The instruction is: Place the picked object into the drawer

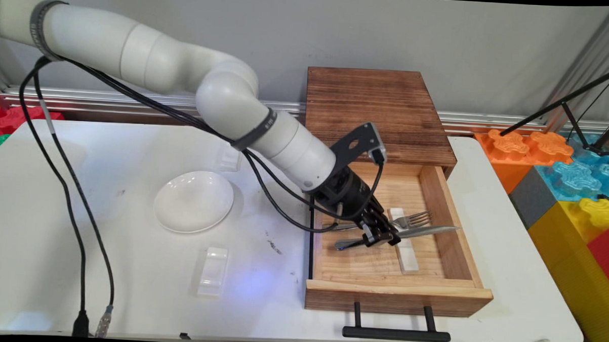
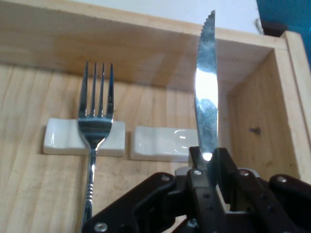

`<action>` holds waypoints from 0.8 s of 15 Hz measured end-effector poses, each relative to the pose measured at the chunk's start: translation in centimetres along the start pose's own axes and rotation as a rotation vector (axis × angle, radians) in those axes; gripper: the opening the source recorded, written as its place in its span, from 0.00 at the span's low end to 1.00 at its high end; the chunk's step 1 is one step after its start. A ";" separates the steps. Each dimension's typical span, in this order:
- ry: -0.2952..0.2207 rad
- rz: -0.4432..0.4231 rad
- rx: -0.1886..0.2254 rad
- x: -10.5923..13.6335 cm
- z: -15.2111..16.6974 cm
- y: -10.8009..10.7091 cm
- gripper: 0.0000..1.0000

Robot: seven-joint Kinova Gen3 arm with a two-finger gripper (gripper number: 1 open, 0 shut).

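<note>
Main view: I see the wooden drawer (image 1: 437, 206) pulled out of its dark wooden cabinet (image 1: 372, 107), its black handle (image 1: 396, 334) toward the near edge of the surface (image 1: 129, 266). Inside lie a fork (image 1: 409, 218), a knife (image 1: 429, 231) and a white cutlery rest (image 1: 408, 258) running front to back beneath them. The gripper (image 1: 380, 238) is down inside the drawer over the knife's handle end. Out on the surface I note a white plate (image 1: 193, 201), one white rest (image 1: 213, 271) in front of it, and another rest (image 1: 228, 158) behind it, near the arm.

Hand view: here the rest in the drawer resolves into two white pieces end to end. The fork (image 2: 95, 131) lies across the left rest (image 2: 60, 138); the serrated knife (image 2: 206, 92) passes over the right rest (image 2: 160, 143). The fingers (image 2: 199, 167) are closed narrowly on the knife at the base of its blade. I cannot tell whether the blade touches the rest.
</note>
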 end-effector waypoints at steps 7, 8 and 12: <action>-0.010 0.008 0.009 -1.6 2.3 -0.6 0.00; -0.011 0.009 0.009 -1.8 2.5 -0.7 0.00; -0.014 0.013 0.010 -2.4 3.3 -0.9 0.00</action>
